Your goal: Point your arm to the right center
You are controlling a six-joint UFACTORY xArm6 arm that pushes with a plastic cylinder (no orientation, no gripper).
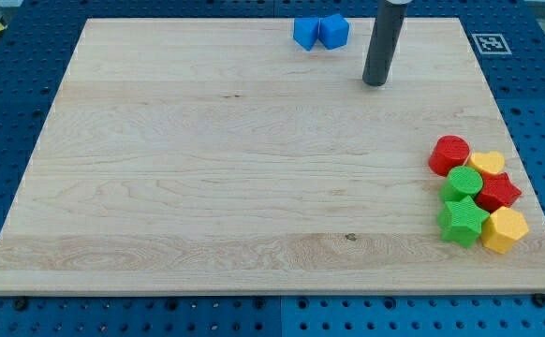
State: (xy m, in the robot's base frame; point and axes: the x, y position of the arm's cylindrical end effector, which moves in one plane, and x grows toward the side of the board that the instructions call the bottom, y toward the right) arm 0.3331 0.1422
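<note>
My tip (375, 82) is the lower end of a dark rod that comes down from the view's top, right of centre, and rests on the wooden board (207, 159). Two blue blocks (320, 32) sit touching each other just to its upper left, near the board's top edge. At the view's right, below the middle, lies a tight cluster: a red cylinder (449, 154), a yellow heart (487, 165), a green round block (463, 182), a red star (498, 192), a green star (463, 221) and a yellow hexagon (505, 229). My tip is well above and left of this cluster.
The board lies on a blue perforated table (544, 84). A black and white marker tag (491, 43) sits off the board's top right corner.
</note>
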